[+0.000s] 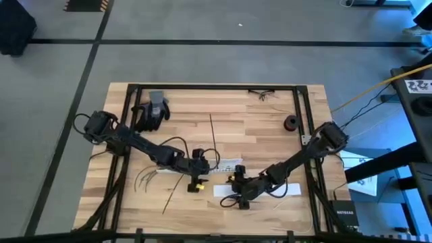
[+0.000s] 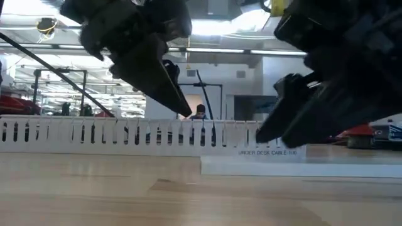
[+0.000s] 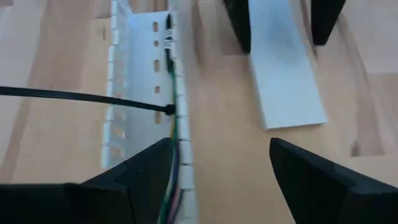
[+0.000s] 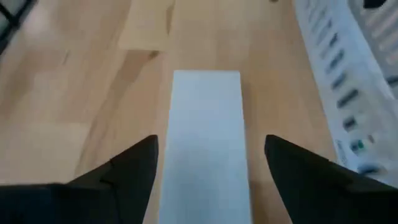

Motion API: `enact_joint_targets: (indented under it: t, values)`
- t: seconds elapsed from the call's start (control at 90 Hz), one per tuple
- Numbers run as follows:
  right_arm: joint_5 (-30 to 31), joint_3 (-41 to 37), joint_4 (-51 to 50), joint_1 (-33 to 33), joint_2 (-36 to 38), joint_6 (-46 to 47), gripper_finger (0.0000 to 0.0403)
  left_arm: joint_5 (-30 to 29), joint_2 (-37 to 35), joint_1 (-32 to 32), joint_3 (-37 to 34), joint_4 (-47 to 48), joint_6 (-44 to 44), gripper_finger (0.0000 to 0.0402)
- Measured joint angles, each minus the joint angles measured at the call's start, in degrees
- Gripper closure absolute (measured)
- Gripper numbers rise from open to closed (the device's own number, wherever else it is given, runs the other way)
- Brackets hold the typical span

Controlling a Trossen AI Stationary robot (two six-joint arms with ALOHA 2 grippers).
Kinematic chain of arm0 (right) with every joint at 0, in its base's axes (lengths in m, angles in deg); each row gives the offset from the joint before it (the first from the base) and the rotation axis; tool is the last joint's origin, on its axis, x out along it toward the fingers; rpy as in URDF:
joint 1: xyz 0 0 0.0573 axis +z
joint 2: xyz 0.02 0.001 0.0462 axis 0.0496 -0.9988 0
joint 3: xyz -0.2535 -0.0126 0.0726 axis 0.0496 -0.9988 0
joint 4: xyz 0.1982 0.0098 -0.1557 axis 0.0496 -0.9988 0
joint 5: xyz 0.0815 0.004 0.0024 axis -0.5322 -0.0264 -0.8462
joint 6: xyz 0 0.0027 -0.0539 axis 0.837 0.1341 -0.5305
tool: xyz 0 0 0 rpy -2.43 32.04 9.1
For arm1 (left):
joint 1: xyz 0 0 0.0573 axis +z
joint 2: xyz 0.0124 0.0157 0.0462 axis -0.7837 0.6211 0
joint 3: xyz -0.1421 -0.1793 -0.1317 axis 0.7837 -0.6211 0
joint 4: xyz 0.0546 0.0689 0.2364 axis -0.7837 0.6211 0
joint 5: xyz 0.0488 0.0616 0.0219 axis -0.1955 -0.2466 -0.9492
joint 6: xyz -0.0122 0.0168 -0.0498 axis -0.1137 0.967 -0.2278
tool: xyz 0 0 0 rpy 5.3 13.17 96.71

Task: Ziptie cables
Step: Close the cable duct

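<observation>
The cables (image 1: 145,177) lie as a loose bundle of thin dark wires on the table, left of my left gripper. Thin coloured wires (image 3: 173,134) run inside the white slotted strip (image 3: 143,87) along its wall. A black zip tie (image 3: 81,98) is fastened at the wires by that strip's wall, its long tail sticking out over the strip. My left gripper (image 3: 217,180) hovers open over the strip's edge. My right gripper (image 4: 211,168) is open, one finger on either side of a flat white strip (image 4: 205,143) that lies on the table, without touching it.
A straight black zip tie (image 1: 212,135) sticks out on the far side of the slotted strip and another (image 1: 172,192) lies near the front. A grey glove (image 1: 154,108) and a dark tape roll (image 1: 291,123) sit toward the far edge. Black frame rails (image 1: 300,108) border the table.
</observation>
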State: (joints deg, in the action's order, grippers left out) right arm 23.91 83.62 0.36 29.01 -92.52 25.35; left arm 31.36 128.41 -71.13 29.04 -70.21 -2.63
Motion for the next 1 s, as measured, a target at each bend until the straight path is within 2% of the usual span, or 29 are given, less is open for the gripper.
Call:
enact_joint_targets:
  t: [0.289, 0.733, 0.822, 1.0]
  values:
    - [3.45, 0.14, 4.57, 0.09, -6.22, 1.22, 0.0113, -3.45, -0.02, -3.06, 0.0, 2.38, -4.49, 0.0139]
    - [4.2, 0.29, 5.22, 1.5, -8.97, 1.14, 0.0115, -5.72, -0.02, -4.76, 0.0, 0.92, -4.98, 0.0139]
    - [4.22, 0.29, 5.3, 1.51, -9.21, 1.26, 0.0129, -5.72, -0.02, -4.74, 0.0, 0.92, -4.65, 0.0139]
    - [4.31, 0.29, 5.46, 1.52, -9.27, 0.86, 0.0184, -5.68, -0.02, -4.76, 0.0, 1.07, -5.05, 0.0139]
